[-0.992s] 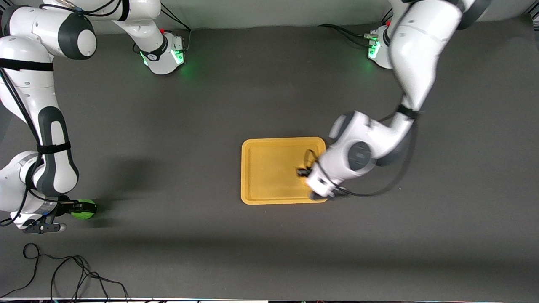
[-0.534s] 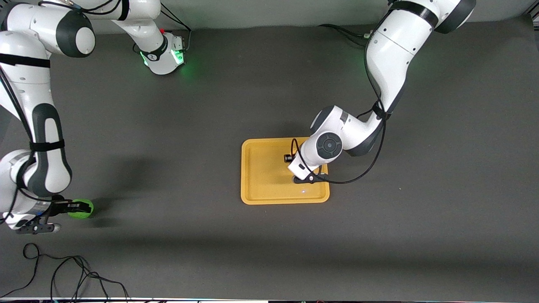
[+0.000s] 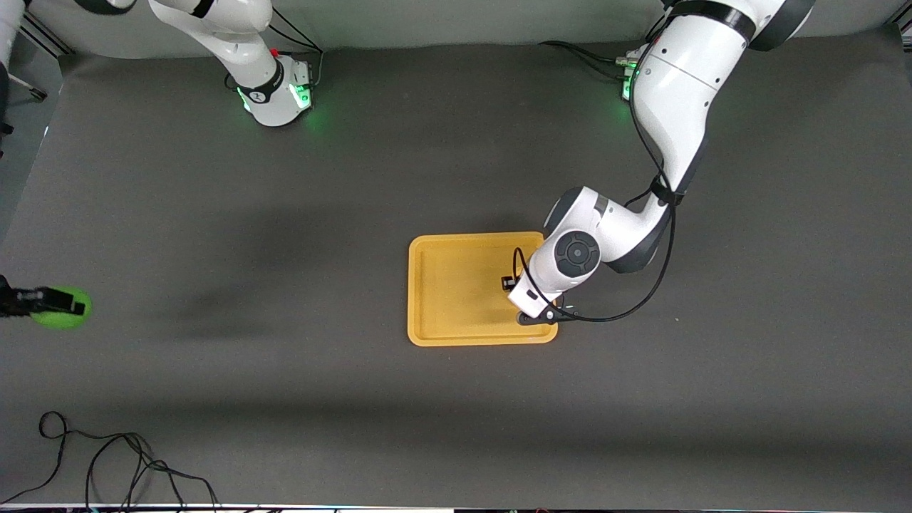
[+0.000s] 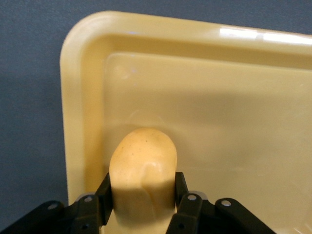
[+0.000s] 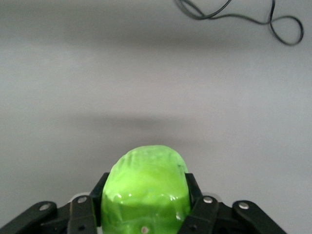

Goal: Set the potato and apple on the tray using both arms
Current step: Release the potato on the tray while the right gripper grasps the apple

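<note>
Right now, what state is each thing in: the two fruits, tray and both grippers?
potato: held over the tray, not released.
apple: held above the table at the right arm's end.
tray: flat on the table, nothing resting in it.
left gripper: shut on the potato.
right gripper: shut on the apple.

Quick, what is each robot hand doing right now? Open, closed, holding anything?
Left gripper: closed on the potato, over the tray.
Right gripper: closed on the apple, above the table.
</note>
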Tool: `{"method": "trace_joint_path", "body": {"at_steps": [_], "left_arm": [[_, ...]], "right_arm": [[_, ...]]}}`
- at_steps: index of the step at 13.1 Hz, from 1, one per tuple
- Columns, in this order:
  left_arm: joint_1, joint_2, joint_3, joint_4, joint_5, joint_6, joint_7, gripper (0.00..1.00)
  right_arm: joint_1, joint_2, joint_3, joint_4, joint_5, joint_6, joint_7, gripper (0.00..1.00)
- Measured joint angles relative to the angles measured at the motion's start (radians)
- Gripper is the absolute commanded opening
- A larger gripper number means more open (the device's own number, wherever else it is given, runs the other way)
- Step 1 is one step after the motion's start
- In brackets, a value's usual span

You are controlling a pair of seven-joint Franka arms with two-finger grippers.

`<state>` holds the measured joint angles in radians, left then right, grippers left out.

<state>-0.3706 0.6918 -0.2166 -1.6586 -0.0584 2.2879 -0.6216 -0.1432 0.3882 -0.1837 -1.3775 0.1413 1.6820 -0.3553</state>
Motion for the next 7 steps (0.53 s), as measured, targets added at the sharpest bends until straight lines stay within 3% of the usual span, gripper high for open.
{"method": "trace_joint_path", "body": {"at_steps": [1, 2, 4, 7], "left_arm": [[0.000, 0.000, 0.000, -0.003, 0.002, 0.000, 0.000, 0.52], [0.000, 0.000, 0.000, -0.005, 0.002, 0.000, 0.000, 0.94], [0.000, -0.003, 0.003, -0.005, 0.012, -0.007, 0.000, 1.00], [0.017, -0.059, 0.032, 0.019, 0.060, -0.149, 0.004, 1.00]], "right_arm": [[0.030, -0.049, 0.000, -0.010, -0.016, -0.039, 0.044, 0.44], [0.073, -0.098, 0.001, -0.034, -0.033, -0.060, 0.098, 0.44], [0.166, -0.187, 0.002, -0.110, -0.050, -0.068, 0.214, 0.44], [0.273, -0.245, 0.004, -0.190, -0.057, -0.049, 0.350, 0.44]]}}
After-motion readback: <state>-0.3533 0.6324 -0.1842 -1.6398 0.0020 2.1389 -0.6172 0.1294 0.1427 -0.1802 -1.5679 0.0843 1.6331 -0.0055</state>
